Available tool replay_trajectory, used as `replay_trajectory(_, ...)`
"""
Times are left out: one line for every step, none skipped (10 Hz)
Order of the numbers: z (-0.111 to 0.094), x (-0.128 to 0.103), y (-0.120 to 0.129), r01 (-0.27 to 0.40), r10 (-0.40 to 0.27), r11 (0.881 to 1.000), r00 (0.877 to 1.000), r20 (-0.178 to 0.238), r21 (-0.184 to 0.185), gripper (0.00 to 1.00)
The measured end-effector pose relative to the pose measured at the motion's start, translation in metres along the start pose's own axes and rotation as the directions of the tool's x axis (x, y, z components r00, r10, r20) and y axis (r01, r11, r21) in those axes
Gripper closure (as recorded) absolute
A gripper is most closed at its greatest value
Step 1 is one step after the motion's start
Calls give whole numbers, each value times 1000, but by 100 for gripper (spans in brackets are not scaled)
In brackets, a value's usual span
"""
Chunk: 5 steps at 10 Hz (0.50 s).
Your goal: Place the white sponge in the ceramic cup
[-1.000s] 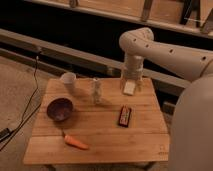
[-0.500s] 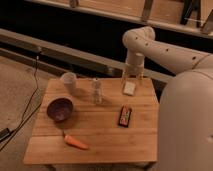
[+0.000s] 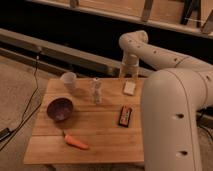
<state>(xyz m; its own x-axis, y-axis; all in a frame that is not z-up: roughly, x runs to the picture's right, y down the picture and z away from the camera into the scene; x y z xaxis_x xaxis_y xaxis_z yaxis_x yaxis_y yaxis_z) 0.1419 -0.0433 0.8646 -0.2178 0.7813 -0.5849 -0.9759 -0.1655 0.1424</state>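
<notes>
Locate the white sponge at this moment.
In the camera view, the white sponge lies near the table's far right edge, behind the dark packet, just below the gripper.

Purple bowl (image 3: 60,109); carrot (image 3: 76,143); bottle (image 3: 95,91); packet (image 3: 125,116)

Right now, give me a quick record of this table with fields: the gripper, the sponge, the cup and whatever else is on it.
gripper: open, holding nothing, hanging just above and behind the sponge
white sponge: lying flat at the far right of the wooden table
ceramic cup: upright at the far left, apart from the sponge
clear bottle: upright, between cup and sponge
purple bowl: left side
carrot: near front edge
dark packet: in front of the sponge
</notes>
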Motion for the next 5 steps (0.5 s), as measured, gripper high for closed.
replay_trajectory(9, -6, 1, -9, 9, 1000, 1000, 11, 3, 35)
replay_trajectory(19, -14, 2, -21, 21, 1000, 999, 26, 7, 35)
replay_trajectory(32, -19, -3, -36, 36, 999, 999, 35, 18, 35)
replay_trajectory(43, -22, -7, -51, 50, 998, 998, 36, 26, 35)
replay_trajectory(53, -22, -10, -63, 62, 997, 998, 33, 33, 35)
